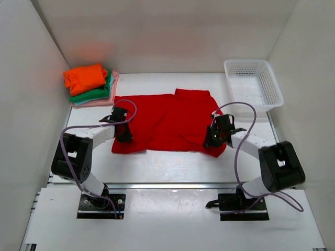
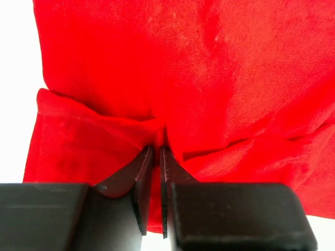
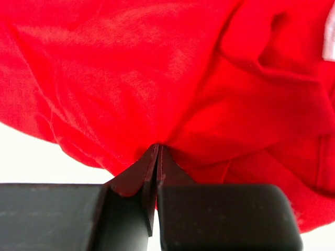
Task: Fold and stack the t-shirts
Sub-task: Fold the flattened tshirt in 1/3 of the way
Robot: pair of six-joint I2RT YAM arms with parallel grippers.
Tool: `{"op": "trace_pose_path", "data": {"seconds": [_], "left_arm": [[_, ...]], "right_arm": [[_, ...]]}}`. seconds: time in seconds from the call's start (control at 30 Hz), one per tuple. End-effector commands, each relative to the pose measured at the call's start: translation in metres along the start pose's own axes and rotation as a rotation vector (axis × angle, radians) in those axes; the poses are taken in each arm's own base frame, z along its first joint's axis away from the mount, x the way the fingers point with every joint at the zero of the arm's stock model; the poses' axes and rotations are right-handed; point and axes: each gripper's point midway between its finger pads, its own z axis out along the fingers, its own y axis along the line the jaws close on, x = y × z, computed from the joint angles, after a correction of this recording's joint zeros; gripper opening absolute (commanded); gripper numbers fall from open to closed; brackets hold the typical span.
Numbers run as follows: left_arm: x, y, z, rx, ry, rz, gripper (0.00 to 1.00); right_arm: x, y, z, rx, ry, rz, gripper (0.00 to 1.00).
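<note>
L end effector [image 2: 157,152], R end effector [image 3: 158,150] pinch red tee [image 1: 167,123]; basket [image 1: 254,83] back-R, stack [image 1: 90,83] back-L.

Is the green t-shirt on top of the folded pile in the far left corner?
No, the orange t-shirt lies on top, with the green t-shirt showing underneath it.

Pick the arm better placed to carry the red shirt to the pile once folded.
Left, probably: the pile sits far left, nearer the left pincer; the right pincer grips the red shirt at its opposite end.
</note>
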Motion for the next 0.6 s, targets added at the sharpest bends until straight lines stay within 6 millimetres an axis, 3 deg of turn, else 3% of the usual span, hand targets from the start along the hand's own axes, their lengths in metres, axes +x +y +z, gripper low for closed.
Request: {"op": "trace_pose_path", "data": {"seconds": [0.0, 0.13, 0.2, 0.23, 0.3, 0.33, 0.4, 0.5, 0.53, 0.57], "left_arm": [[0.093, 0.031, -0.024, -0.072, 0.295, 0.076, 0.22], [0.119, 0.047, -0.041, -0.091, 0.298, 0.066, 0.21], [0.112, 0.048, -0.056, -0.055, 0.244, 0.041, 0.21], [0.107, 0.048, -0.063, -0.047, 0.23, 0.026, 0.21], [0.083, 0.042, -0.085, 0.0, 0.132, -0.001, 0.26], [0.064, 0.037, -0.097, 0.031, 0.063, -0.017, 0.28], [0.029, 0.034, -0.116, 0.079, -0.052, -0.069, 0.29], [-0.018, 0.032, -0.131, 0.11, -0.183, -0.078, 0.31], [-0.032, 0.029, -0.128, 0.11, -0.209, -0.066, 0.32], [-0.04, 0.033, -0.12, 0.078, -0.214, -0.052, 0.34]], "right_arm": [[0.084, 0.001, -0.023, 0.045, 0.199, 0.093, 0.0], [0.112, 0.004, -0.048, 0.026, 0.182, 0.141, 0.0], [0.111, 0.006, -0.06, 0.018, 0.152, 0.138, 0.0], [0.104, 0.01, -0.069, 0.005, 0.119, 0.128, 0.0], [0.069, 0.022, -0.089, -0.039, 0.012, 0.099, 0.0], [0.061, 0.024, -0.096, -0.057, -0.022, 0.069, 0.0], [0.023, 0.034, -0.114, -0.096, -0.113, 0.004, 0.0], [-0.012, 0.035, -0.113, -0.121, -0.155, -0.061, 0.0], [-0.03, 0.039, -0.115, -0.146, -0.202, -0.09, 0.02], [-0.041, 0.033, -0.104, -0.143, -0.211, -0.093, 0.07]]}}
